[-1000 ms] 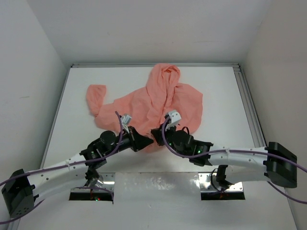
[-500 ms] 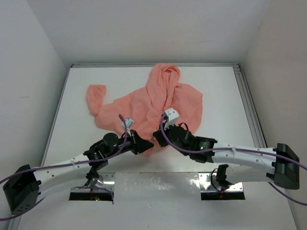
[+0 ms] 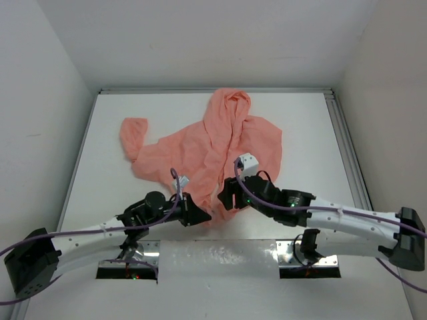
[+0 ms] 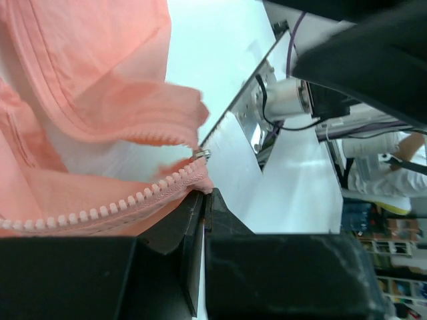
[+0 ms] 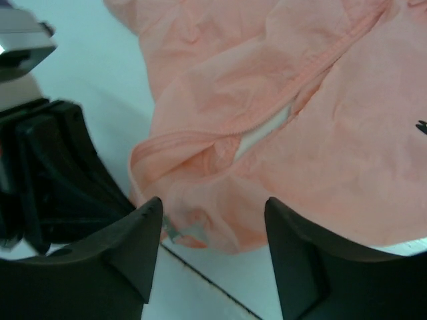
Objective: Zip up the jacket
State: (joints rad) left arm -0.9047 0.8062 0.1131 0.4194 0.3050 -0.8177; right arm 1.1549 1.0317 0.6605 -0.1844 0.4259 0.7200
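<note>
The salmon-pink jacket (image 3: 220, 143) lies crumpled mid-table, hood (image 3: 230, 107) toward the far edge and one sleeve (image 3: 133, 137) out to the left. My left gripper (image 3: 203, 217) is shut on the jacket's near hem. In the left wrist view its fingertips (image 4: 205, 194) pinch the fabric just below the row of zipper teeth (image 4: 120, 204). My right gripper (image 3: 224, 199) hovers open just right of it. In the right wrist view its fingers (image 5: 150, 233) stand wide apart over the bunched hem (image 5: 213, 200), with a small metal zipper piece (image 5: 175, 232) by the left finger. A tiny dark mark (image 5: 421, 127) shows at the right.
Two metal mounting plates (image 3: 127, 263) (image 3: 310, 261) and a white strip (image 3: 220, 257) line the near edge. A metal rail (image 3: 347, 153) runs along the table's right side, and white walls close in on three sides. The left gripper's black body (image 5: 53, 173) sits close beside the right fingers.
My right gripper has opened and let go of the jacket, shifting slightly right. My left gripper, still shut, has drawn the hem toward the near edge.
</note>
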